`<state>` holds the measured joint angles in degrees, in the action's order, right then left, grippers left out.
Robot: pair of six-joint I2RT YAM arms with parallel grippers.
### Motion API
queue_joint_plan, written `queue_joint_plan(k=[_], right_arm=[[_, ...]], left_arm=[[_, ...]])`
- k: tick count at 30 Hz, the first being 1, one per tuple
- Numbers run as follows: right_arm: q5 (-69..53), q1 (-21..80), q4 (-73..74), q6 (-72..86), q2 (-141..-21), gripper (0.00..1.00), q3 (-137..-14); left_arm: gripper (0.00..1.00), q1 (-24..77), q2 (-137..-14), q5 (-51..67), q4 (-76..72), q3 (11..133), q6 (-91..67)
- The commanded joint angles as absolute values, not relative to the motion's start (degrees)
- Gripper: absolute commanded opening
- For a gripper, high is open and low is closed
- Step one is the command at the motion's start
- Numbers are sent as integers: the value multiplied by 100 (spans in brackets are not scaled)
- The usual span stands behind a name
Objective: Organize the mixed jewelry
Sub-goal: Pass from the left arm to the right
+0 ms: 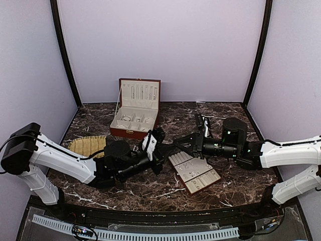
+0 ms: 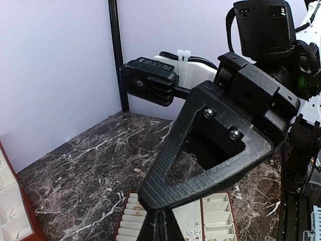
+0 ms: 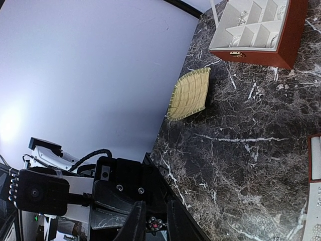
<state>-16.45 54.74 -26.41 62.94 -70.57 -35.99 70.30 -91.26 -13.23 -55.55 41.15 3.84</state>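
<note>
Top external view shows two robot arms reaching in from either side of a dark marble table point(image 1: 150, 191). Their black pincers meet nose to nose at the middle, just above the far-left end of a cream slotted tray point(image 1: 201, 176). An open red-brown box point(image 1: 131, 131) stands behind them. A woven straw mat point(image 1: 86, 145) lies to the left, beside the left arm.

The mixed jewelry point(image 2: 193, 234) is split between two places. Tiny silvery pieces lie scattered on the tray's flat middle panel, seen in the left wrist view below the pincers. More small silvery pieces sit in the box's cream compartments, seen in the right wrist view. The sorting looks partly done at best, since the loose scatter on the tray seems yet to be placed. No bangle hoop can be made out.

The left gripper point(image 2: 156, 227) shows only as a dark wedge at the bottom of its own camera, and is all but closed. The right gripper point(image 3: 154, 223) has its two fingers slightly apart with a small dark, reddish speck between them. That may be a pinched piece or part of the other arm behind; the view is too dim to say. The tray's pieces lie just beneath both pincers, and the box's pieces lie near, behind them
</note>
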Motion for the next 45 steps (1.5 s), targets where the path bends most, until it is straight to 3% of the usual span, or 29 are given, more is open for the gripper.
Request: queue_joint_plan(k=[1,6,18,31,36,45], right_arm=[[-1628,5502,-2719,6275,-7021,14,-3710],[-1555,5494,-2734,6306,-7006,13,-3678],[-1426,5364,-2831,6390,-6840,12,-3505],[-1035,5143,-2307,5940,-6715,11,-3103],[-783,5003,-1995,5616,-6648,11,-2856],[-661,4660,-1991,5328,-6898,11,-2444]], left_arm=[[0,7049,-9163,-1424,-5510,4314,422],[0,7053,-9150,-1442,-5478,4315,401],[33,7050,-9038,-1453,-5375,4135,258],[33,6863,-8346,-1390,-4748,3589,-765],[33,6154,-7717,-365,-3342,3710,-1454],[31,4765,-7381,1136,-647,4868,-1202]])
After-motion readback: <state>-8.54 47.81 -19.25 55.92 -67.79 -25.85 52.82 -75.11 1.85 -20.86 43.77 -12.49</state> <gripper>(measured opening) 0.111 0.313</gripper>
